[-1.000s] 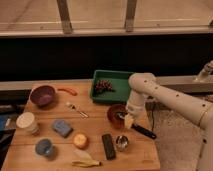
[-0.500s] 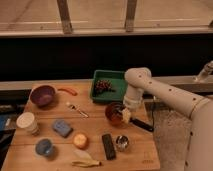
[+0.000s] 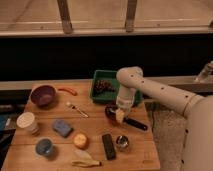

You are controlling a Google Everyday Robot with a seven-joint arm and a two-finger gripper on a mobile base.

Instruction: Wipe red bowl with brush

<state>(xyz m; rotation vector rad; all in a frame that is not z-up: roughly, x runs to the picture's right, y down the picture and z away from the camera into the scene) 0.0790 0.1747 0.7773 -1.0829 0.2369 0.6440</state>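
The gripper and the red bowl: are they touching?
Cannot tell. In the camera view the gripper sits over the red bowl and hides its middle, so neither contact nor gap shows.

the robot's 1 arm is cream-white throughout, built of smooth, rounded tubular segments with a soft matte sheen. a bulbous, dome-capped joint sits at its highest point, and a thick, broad link runs off toward the right edge. below the joint a narrower cylindrical section leads to the gripper (image 3: 120,116), which ends in a pale, yellowish-cream tip above the wooden table (image 3: 135,150).
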